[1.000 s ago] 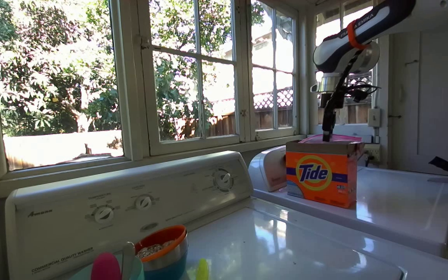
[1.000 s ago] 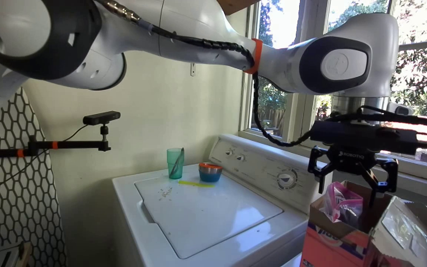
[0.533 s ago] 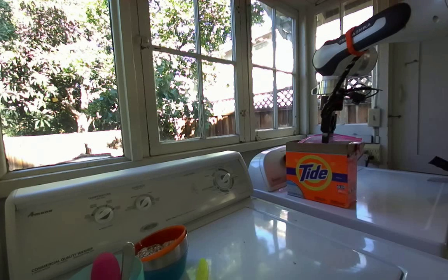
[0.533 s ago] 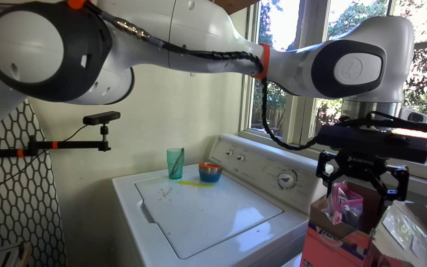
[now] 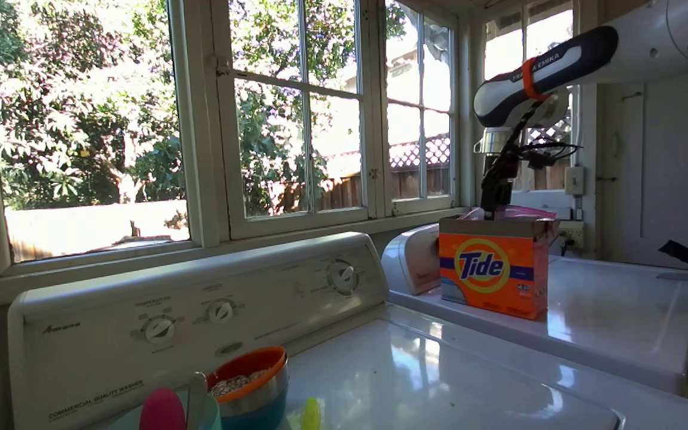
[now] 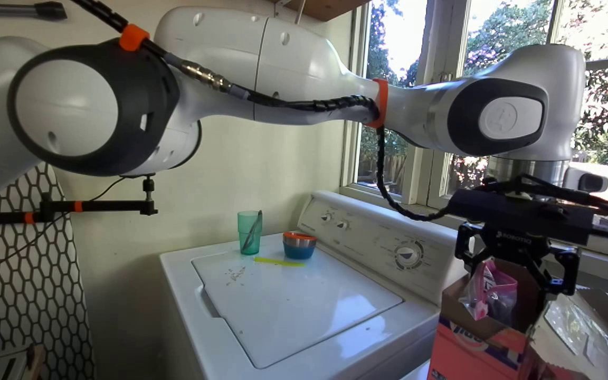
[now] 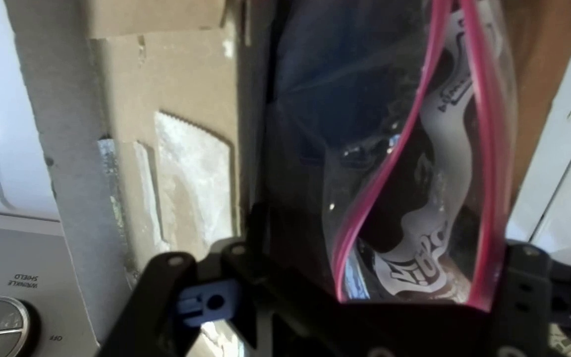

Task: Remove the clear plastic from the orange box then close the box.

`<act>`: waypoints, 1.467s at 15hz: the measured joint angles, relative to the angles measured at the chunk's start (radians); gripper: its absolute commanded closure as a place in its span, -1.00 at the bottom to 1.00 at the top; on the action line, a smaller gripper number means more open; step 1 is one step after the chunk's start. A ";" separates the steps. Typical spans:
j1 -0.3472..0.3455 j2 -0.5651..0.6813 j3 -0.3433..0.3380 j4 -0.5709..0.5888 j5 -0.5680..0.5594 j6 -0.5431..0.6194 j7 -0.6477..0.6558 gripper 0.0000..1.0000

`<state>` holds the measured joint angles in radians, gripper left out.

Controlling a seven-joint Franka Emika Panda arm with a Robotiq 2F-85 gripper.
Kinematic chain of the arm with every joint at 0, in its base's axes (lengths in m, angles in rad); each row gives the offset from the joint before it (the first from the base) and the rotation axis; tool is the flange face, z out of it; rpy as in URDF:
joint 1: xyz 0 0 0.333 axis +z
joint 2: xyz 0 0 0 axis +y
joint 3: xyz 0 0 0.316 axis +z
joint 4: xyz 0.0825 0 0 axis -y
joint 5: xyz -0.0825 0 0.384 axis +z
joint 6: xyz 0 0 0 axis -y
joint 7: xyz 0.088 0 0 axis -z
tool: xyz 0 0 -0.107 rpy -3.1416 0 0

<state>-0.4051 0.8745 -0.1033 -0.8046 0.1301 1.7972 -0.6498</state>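
The orange box (image 5: 493, 269) stands upright with its top open in both exterior views; it also shows in an exterior view (image 6: 473, 351). Its cardboard flap (image 6: 573, 330) hangs open on one side. The clear plastic (image 6: 488, 295) is a transparent bag with a pink zip edge and white label print, sticking up inside the box. In the wrist view the clear plastic (image 7: 429, 163) lies between the fingers. My gripper (image 6: 507, 287) is open above the box, its fingers on either side of the bag. The fingertips are partly hidden by the bag and the box.
The box stands on a white machine (image 5: 619, 310) close to the window wall. Beside it is a washer with a raised control panel (image 6: 378, 237). A green cup (image 6: 249, 232), a blue bowl with an orange rim (image 6: 298, 248) and a yellow-green utensil (image 6: 278, 262) are on the washer.
My gripper has moved down, its open fingers now lower at the box opening around the bag. It has also shifted sideways. The box and the bag have barely moved.
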 measured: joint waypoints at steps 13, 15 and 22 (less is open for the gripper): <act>0.001 0.020 -0.006 0.061 -0.002 -0.119 0.010 0.99; 0.000 0.020 -0.008 0.069 -0.002 -0.137 0.010 0.99; -0.003 -0.004 -0.018 0.078 -0.013 -0.152 -0.024 0.99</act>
<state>-0.4084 0.8709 -0.1212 -0.7269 0.1166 1.6453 -0.6738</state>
